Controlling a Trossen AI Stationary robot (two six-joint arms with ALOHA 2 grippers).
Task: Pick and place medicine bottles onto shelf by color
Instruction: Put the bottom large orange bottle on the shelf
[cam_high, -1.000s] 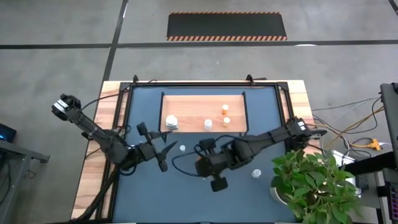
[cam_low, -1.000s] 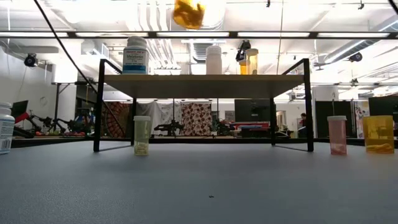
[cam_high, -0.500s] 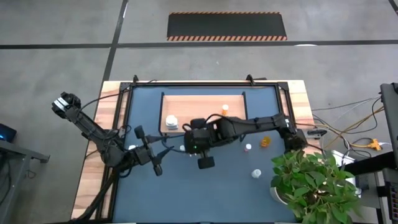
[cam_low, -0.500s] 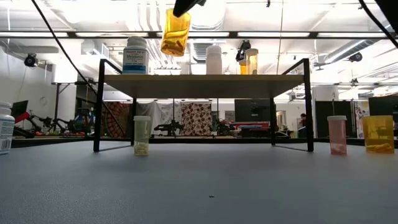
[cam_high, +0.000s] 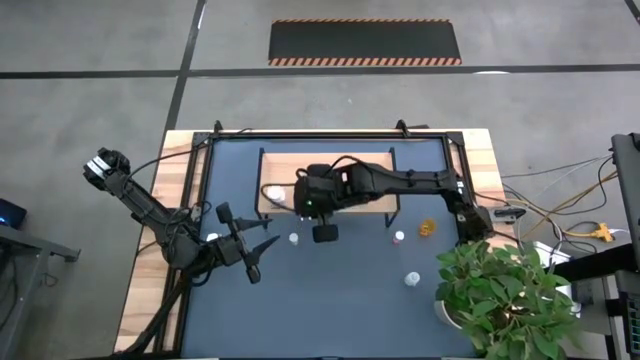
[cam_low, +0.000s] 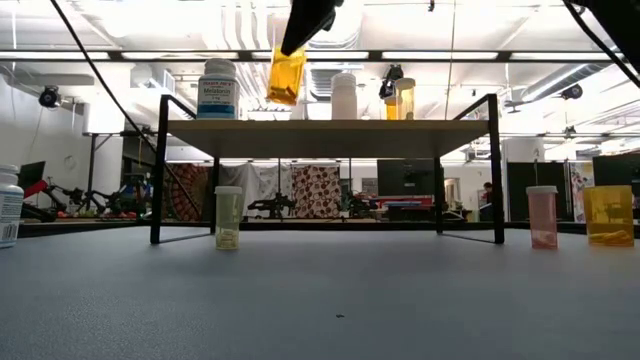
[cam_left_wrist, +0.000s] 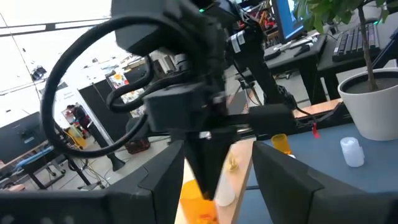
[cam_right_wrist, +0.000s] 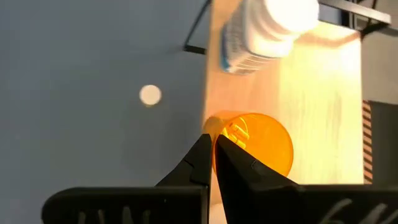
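- The shelf (cam_high: 372, 163), a light-wood board in a black frame, sits near the table's far edge.
- An orange bottle (cam_low: 285, 76) hangs tilted above the shelf's left part, pinched by the right gripper (cam_right_wrist: 211, 152).
- A white bottle (cam_high: 274, 192) stands at the shelf's front-left corner.
- Two pale-capped bottles (cam_high: 399, 237) and an orange one (cam_high: 428, 229) stand on the table right of the shelf.

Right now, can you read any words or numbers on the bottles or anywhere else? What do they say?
Big white bottle on the shelf: it has a blue printed label, and the large word on it reads "Melatonin".
Same white bottle in the right wrist view: blue print, unreadable.
Orange bottle held by the right gripper: no words visible.
Bottles on the table: no readable text.
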